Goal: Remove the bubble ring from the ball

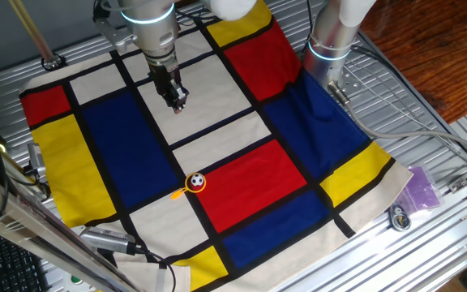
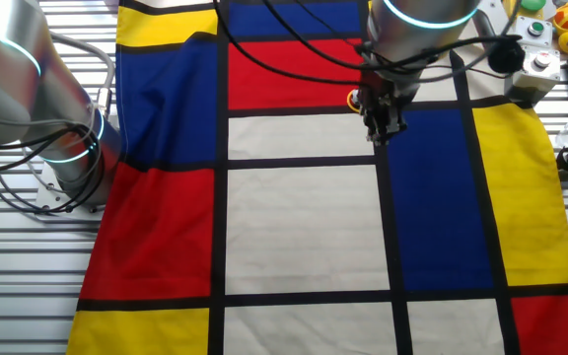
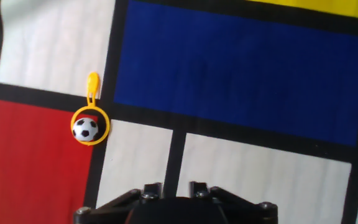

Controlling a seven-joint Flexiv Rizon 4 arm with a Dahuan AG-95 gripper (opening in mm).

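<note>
Fingers (image 1: pixel 177 104): hanging over a white square of the cloth, nothing in them; they're about half open.
Bubble ring (image 3: pixel 91 126): well off from the fingers, flat on the cloth (image 1: pixel 242 174) around the ball (image 3: pixel 86 129), handle pointing further away from them.
Progress: nothing done yet imo, hoop's on the ball, so approach, grab and lift all remain.
Desk (image 1: pixel 452 138): ribbed metal, mostly under the cloth.
Hard to see: the other fixed view shows only a sliver of ring behind the arm, ball hidden.
</note>
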